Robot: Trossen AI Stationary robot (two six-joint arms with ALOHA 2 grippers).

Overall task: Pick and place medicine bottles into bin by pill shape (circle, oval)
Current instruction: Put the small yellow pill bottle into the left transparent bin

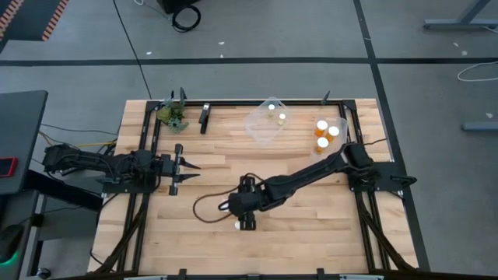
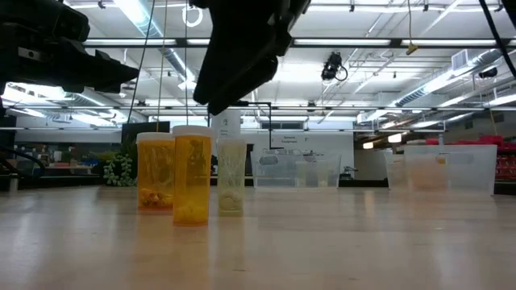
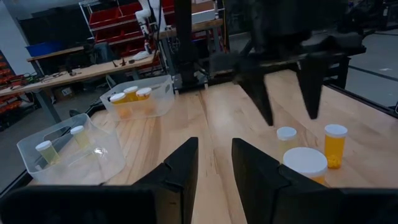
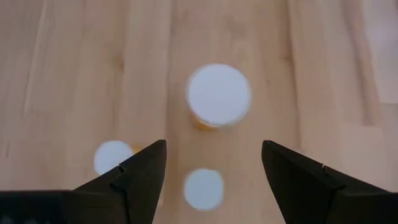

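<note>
Three medicine bottles with white caps stand upright close together on the wooden table near its near edge: two amber ones (image 2: 155, 171) (image 2: 192, 177) and a paler one (image 2: 230, 176). Their caps show in the right wrist view (image 4: 219, 94) (image 4: 113, 157) (image 4: 204, 188). My right gripper (image 4: 214, 146) hangs open right above them, pointing down, touching none; it also shows in the high view (image 1: 246, 220). My left gripper (image 1: 191, 171) is open and empty at the table's left, pointing toward the right.
A clear bin (image 1: 268, 120) with two pale bottles stands at the table's far middle. A second clear bin (image 1: 331, 132) with three amber bottles stands at the far right. A small green plant (image 1: 173, 115) and a black object (image 1: 205, 117) are at the far left.
</note>
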